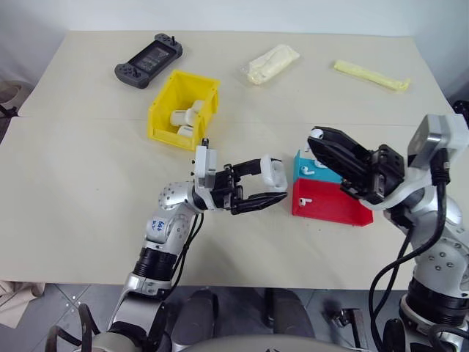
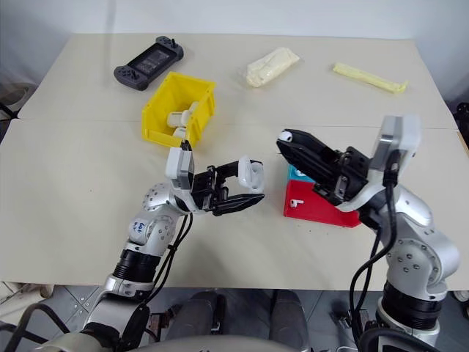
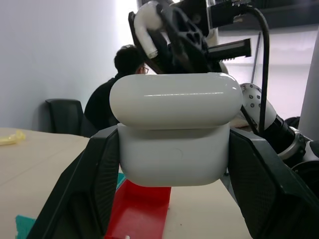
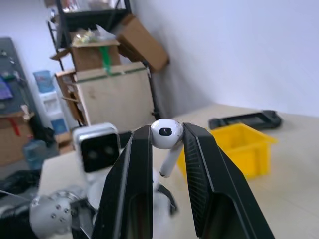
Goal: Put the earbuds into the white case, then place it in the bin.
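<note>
My left gripper (image 1: 274,185) is shut on a white case (image 1: 275,174), held above the table in front of me; in the left wrist view the case (image 3: 174,132) sits between both fingers with its lid on top. My right gripper (image 1: 316,138) is shut on one of the earbuds (image 4: 167,134), raised above the trays and pointing toward the case. Another earbud (image 1: 305,169) lies in the blue tray (image 1: 322,174). The yellow bin (image 1: 163,108) stands further back on the left with white cases (image 1: 187,117) inside.
A red tray (image 1: 333,209) lies against the blue one under my right arm. At the back of the table are a black game controller (image 1: 149,62), a cream packet (image 1: 271,64) and a yellow strip (image 1: 371,75). A person (image 3: 117,94) sits beyond the table.
</note>
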Motion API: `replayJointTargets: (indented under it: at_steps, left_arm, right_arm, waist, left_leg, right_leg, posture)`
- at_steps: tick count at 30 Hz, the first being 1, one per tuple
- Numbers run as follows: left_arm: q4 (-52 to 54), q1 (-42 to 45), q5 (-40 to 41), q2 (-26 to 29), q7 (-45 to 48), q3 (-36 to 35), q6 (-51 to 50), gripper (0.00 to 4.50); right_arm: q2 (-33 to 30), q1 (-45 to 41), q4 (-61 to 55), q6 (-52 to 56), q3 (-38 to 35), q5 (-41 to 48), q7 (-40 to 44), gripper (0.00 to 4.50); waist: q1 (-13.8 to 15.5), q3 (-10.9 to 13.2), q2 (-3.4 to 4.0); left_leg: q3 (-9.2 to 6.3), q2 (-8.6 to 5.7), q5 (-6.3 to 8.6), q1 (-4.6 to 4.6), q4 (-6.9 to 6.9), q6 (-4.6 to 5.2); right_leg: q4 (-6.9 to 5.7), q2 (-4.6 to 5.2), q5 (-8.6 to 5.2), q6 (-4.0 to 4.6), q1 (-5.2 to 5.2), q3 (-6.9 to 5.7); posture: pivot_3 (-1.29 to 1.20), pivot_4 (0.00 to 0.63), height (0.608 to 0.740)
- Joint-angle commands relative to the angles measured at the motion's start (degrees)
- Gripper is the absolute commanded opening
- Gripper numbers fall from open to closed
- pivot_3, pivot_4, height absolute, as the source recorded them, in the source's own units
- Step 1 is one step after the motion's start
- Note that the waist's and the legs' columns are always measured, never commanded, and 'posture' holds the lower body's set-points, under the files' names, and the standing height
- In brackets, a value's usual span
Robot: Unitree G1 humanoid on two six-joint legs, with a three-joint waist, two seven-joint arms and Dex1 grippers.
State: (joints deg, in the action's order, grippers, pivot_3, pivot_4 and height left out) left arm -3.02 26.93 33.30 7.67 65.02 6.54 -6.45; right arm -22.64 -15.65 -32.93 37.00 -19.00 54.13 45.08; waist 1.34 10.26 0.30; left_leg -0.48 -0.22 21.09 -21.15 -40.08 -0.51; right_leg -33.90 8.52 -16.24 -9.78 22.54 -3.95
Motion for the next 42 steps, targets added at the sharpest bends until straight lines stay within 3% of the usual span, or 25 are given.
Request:
replayJointTargets:
  at_steps: [1, 10, 19, 42]
  left_arm:
    - [3.1, 1.1, 2.3, -0.3, -0.7, -1.1, -1.5, 2.8]
    - [4.1, 1.7, 2.5, -0.6, -1.4, -1.5, -2.9, 2.8]
    - [6.0, 0.8, 2.7, -1.1, -1.9, -1.1, -3.5, 2.8]
    - [4.8, 3.1, 2.8, -2.7, -2.9, -2.4, -2.7, 2.8]
  right_arm:
    - [2.3, -0.3, -1.5, -3.3, 3.4, 0.7, -1.3, 0.51]
    - [4.1, 1.0, 1.6, -8.9, 9.8, -2.7, -0.6, 0.51]
    - [4.2, 1.2, 5.6, -11.9, 10.0, -3.4, -0.9, 0.51]
    - [-3.6, 1.9, 9.5, -18.6, 16.7, -13.7, 8.3, 0.51]
  waist:
    - [0.0, 0.0, 0.0]
    - [-0.1, 0.0, 0.0]
    - [-0.1, 0.0, 0.0]
    - [0.0, 0.0, 0.0]
  left_leg:
    - [0.0, 0.0, 0.0, 0.02, 0.0, 0.0]
    - [0.01, -0.01, 0.0, 0.02, 0.0, 0.01]
    - [0.02, -0.01, 0.0, 0.02, 0.01, 0.01]
    - [0.02, -0.01, 0.0, 0.01, 0.01, 0.02]
  right_leg:
    - [-0.01, 0.0, 0.0, 0.0, 0.0, 0.0]
    - [-0.01, 0.0, 0.0, 0.0, 0.0, 0.0]
    - [-0.01, 0.0, 0.0, 0.0, 0.0, 0.0]
    - [0.0, 0.0, 0.0, 0.0, 0.0, 0.01]
  posture:
    - [0.0, 0.15, 0.74]
    - [0.0, 0.15, 0.74]
    - [0.0, 0.15, 0.74]
    - [0.0, 0.15, 0.74]
